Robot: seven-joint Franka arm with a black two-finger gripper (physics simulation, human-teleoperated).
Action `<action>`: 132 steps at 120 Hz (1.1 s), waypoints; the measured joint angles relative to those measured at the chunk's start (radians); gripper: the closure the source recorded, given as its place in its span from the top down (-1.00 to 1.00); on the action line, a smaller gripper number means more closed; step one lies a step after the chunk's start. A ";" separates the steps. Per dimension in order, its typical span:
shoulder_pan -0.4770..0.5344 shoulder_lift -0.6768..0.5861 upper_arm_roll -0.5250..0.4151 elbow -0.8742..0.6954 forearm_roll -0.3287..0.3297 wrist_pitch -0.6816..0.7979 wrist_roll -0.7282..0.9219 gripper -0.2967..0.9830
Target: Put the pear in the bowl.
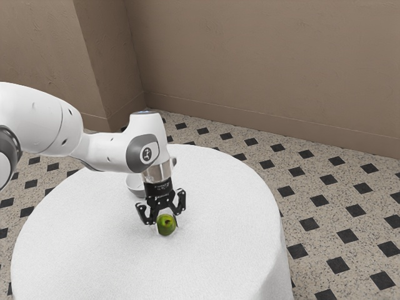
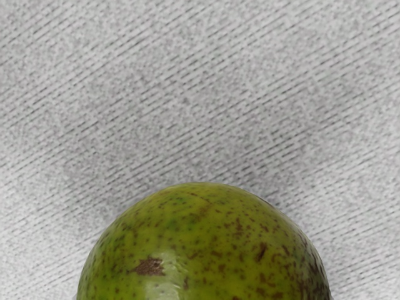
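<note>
Gripper (image 1: 165, 221): pointed down at the pear (image 1: 165, 225); could not tell whether clamped or apart.
Pear: was right under the gripper, outside the bowl (image 1: 134, 185).
Bowl: sat on the table (image 1: 81, 250), partly hidden.

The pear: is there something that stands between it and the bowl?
Nothing visible stands between the pear and the bowl, though the gripper hides part of that stretch in the exterior view.
</note>
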 joint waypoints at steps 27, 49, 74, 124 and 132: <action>0.000 -0.004 0.000 0.000 0.002 0.000 0.000 0.05; -0.001 -0.044 0.012 0.016 0.029 -0.003 -0.001 0.03; 0.034 -0.069 0.063 0.121 0.117 -0.017 -0.002 0.01; 0.160 0.028 0.057 0.281 0.178 -0.046 0.003 0.03; 0.164 0.042 0.056 0.291 0.177 -0.048 0.005 0.03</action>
